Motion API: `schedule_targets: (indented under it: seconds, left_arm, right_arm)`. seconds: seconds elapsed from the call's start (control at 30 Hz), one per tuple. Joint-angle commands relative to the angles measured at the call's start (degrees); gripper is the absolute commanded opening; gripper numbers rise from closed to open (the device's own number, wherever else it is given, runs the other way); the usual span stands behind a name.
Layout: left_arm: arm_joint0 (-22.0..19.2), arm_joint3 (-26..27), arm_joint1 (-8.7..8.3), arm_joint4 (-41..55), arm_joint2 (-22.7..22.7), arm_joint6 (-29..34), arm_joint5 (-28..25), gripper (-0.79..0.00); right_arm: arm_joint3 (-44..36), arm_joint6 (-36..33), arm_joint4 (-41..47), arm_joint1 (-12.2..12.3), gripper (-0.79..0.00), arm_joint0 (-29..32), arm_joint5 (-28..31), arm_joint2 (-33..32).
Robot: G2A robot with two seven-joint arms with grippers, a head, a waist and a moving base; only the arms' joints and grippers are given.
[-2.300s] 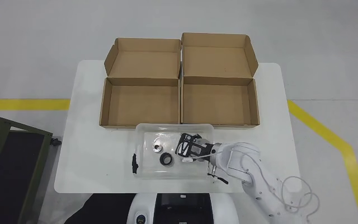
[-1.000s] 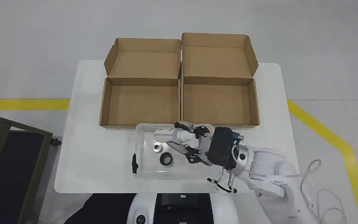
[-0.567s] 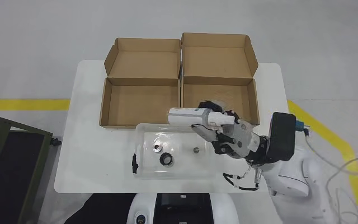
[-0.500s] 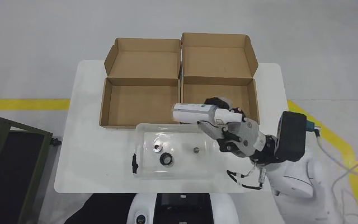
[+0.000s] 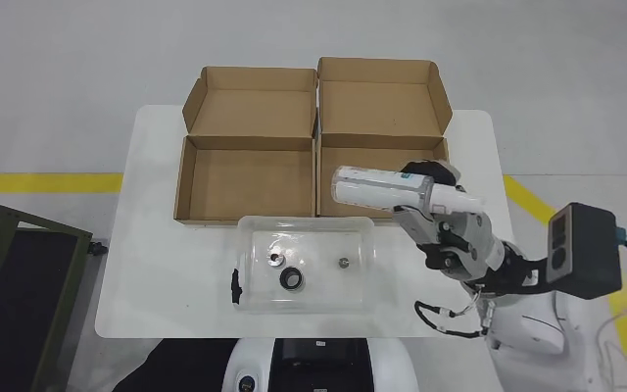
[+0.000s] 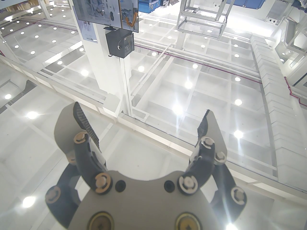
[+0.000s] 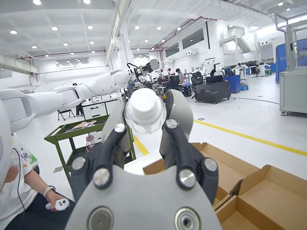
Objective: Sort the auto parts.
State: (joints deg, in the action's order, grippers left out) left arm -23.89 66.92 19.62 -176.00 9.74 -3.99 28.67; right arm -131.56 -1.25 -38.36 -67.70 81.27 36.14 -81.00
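A white worktop (image 5: 147, 216) stands on a grey floor crossed by yellow tape lines (image 5: 59, 182). A dark green cart (image 5: 39, 284) sits off its left corner, and a pink bottle (image 7: 90, 142) stands on the cart's lower shelf. A white pillar carries a wall screen (image 6: 102, 1) and a black box (image 6: 120, 43).

Tray (image 5: 323, 290) before two boxes (image 5: 245, 183)
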Motion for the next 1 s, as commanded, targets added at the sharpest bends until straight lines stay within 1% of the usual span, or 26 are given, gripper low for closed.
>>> schedule_targets:
  seconds: [0.0, 0.1, 0.2, 0.43, 0.57, 0.7, 0.87, 0.97]
  left_arm:
    - [0.00, 0.00, 0.00, 0.00, 0.00, 0.00, 0.00, 0.000]
    - [0.00, 0.00, 0.00, 0.00, 0.00, 0.00, 0.00, 0.000]
    - [0.00, 0.00, 0.00, 0.00, 0.00, 0.00, 0.00, 0.000]
    - [0.00, 0.00, 0.00, 0.00, 0.00, 0.00, 0.00, 0.000]
    - [0.00, 0.00, 0.00, 0.00, 0.00, 0.00, 0.00, 0.000]
    - [0.00, 0.00, 0.00, 0.00, 0.00, 0.00, 0.00, 0.000]
    - [0.00, 0.00, 0.00, 0.00, 0.00, 0.00, 0.00, 0.000]
    - [0.00, 0.00, 0.00, 0.00, 0.00, 0.00, 0.00, 0.000]
  right_arm:
    - [0.01, 1.14, -0.71, -0.02, -0.785, 0.14, 0.84, -0.25]
    - [-0.09, 2.17, -1.89, -0.01, -0.785, 0.83, 1.86, -0.58]
    - [0.00, 1.59, -2.89, 0.07, -0.785, 1.38, 2.14, -0.87]
    - [1.94, -0.61, -4.43, 0.07, -0.785, 1.40, -0.21, 0.02]
    - [3.06, -2.30, -6.74, 0.09, -0.785, 1.32, -1.93, 0.56]
    - [4.07, -3.55, -10.99, 0.06, -0.785, 1.18, -3.75, 1.69]
    - [5.81, -4.74, -19.30, -0.09, -0.785, 0.91, -8.38, 3.83]
    - [8.09, -5.71, -22.30, -0.29, -0.785, -0.17, -11.08, 5.56]
